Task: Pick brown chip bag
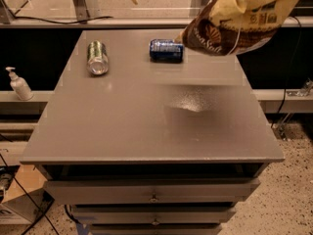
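The brown chip bag (234, 21), dark brown with cream-yellow borders, hangs crumpled in the air at the top right. It is well above the back right part of the grey table (146, 126) and casts a shadow on it. My gripper is at the top edge of the camera view, above the bag and hidden by its bunched top. It holds the bag up by that top.
A silver can (98, 58) lies on its side at the table's back left. A blue can (166, 50) lies at the back middle, just left of the bag. A soap dispenser (19, 84) stands on a ledge at the left. Drawers (154, 192) sit below the table top.
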Motion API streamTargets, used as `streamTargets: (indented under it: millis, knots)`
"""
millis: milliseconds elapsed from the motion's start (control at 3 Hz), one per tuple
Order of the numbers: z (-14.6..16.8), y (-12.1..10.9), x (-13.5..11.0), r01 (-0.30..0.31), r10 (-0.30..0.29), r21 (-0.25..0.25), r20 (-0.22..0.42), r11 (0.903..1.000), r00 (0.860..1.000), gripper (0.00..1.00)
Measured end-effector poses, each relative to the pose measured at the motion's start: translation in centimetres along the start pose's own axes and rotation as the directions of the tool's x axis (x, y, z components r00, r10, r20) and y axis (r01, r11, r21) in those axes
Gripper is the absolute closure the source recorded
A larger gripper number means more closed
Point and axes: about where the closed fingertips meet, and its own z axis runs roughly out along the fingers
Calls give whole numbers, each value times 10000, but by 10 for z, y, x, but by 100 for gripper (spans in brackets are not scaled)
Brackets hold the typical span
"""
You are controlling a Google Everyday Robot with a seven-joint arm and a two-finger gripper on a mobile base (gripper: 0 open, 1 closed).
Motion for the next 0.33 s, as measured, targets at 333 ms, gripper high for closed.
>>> streamTargets:
  millis: [333]
  knots:
    - [-8, -6, -4, 33, -35, 220, 94, 9998, 9999, 100]
